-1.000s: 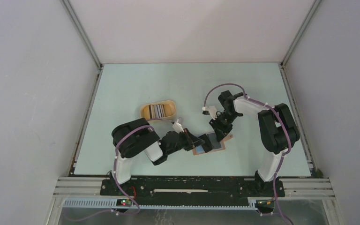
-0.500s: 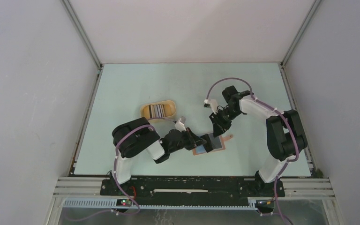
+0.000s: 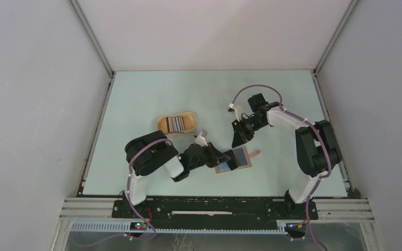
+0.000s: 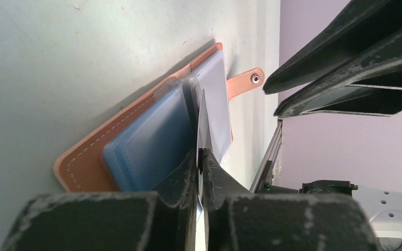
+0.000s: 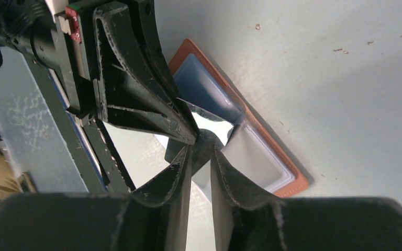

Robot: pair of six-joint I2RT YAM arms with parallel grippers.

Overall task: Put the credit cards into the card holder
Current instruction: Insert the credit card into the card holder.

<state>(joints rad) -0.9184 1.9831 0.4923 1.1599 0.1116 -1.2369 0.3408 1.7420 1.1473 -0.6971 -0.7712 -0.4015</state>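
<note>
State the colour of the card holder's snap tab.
Orange-tan with a silver stud; the snap tab shows best in the left wrist view.

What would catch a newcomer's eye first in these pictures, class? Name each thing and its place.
The reddish-brown leather card holder lies open near the table's middle, blue-grey sleeves up. The left gripper pinches a thin flat card edge-on right over it, while the right gripper hangs slightly open just behind the holder's back edge. Farther back sits a yellow oval tray with more cards.
</note>
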